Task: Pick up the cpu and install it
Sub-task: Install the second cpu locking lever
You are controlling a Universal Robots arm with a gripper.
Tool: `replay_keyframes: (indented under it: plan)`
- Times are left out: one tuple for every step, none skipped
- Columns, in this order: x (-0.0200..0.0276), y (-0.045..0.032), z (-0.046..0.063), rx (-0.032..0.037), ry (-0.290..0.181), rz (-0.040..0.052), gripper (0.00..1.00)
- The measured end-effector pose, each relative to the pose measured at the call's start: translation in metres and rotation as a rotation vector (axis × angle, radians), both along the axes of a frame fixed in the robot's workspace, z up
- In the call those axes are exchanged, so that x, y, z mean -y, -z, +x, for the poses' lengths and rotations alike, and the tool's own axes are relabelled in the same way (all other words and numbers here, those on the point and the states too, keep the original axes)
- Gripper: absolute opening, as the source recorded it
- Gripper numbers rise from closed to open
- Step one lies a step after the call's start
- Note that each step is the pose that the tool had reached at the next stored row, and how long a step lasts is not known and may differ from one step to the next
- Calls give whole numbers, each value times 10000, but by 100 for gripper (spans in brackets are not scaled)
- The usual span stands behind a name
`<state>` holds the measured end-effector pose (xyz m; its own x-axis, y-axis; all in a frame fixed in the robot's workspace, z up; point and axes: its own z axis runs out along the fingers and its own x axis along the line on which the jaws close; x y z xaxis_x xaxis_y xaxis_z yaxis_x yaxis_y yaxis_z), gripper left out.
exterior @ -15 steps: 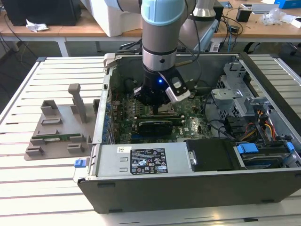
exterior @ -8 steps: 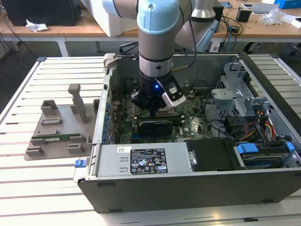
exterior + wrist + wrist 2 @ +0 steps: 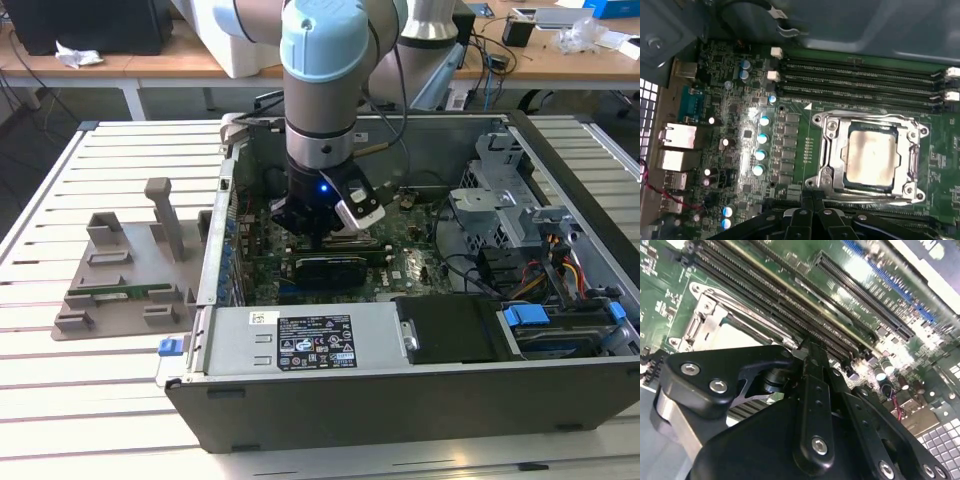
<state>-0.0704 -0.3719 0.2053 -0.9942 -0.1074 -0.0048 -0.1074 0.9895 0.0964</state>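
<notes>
In the first wrist view the cpu (image 3: 872, 157), a silvery square chip, lies flat inside the metal-framed socket (image 3: 826, 131) on the green motherboard. The second wrist view shows its pale top (image 3: 735, 335) in the socket frame, partly hidden behind the black gripper linkage. My gripper (image 3: 811, 194) hovers just off one edge of the socket, its fingertips together and nothing between them. In the exterior view the gripper (image 3: 322, 232) reaches down into the open computer case (image 3: 400, 400), low over the board.
Long memory slots (image 3: 860, 75) run along the far side of the socket. Capacitors (image 3: 760, 150) and rear ports (image 3: 677, 137) stand beside it. Case walls, a drive cage (image 3: 500, 190) and cables (image 3: 560, 265) hem the arm in. A grey fixture (image 3: 125, 285) lies outside, at the exterior view's left.
</notes>
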Motion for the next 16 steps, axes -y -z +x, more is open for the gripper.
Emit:
replay_keyframes:
  plan:
    - [-21, 8, -4, -4, -33, 17, 11]
    - [-55, 14, -3, 0, -58, 53, 11]
    - [-67, 23, -3, 0, -62, 86, 11]
    - [-68, 35, -2, 1, -64, 101, 11]
    - [-68, 40, -3, -1, -64, 110, 11]
    - [-68, 45, -3, -3, -65, 131, 11]
    - [-68, 47, -3, -2, -66, 167, 11]
    - [-68, 48, -2, -1, -69, 273, 11]
    - [-65, 49, -3, 1, -68, 356, 11]
    - [-67, 25, -2, 9, -68, 369, 11]
    - [-65, -30, -2, 6, -68, 363, 11]
    - [-68, -76, -2, 6, -69, 352, 11]
    - [-72, -133, -2, 5, -68, 332, 11]
    - [-74, -162, 1, 6, -70, 316, 11]
    - [-94, -179, 30, -8, -69, 214, 11]
    - [-110, -178, 76, -76, -66, 69, 11]
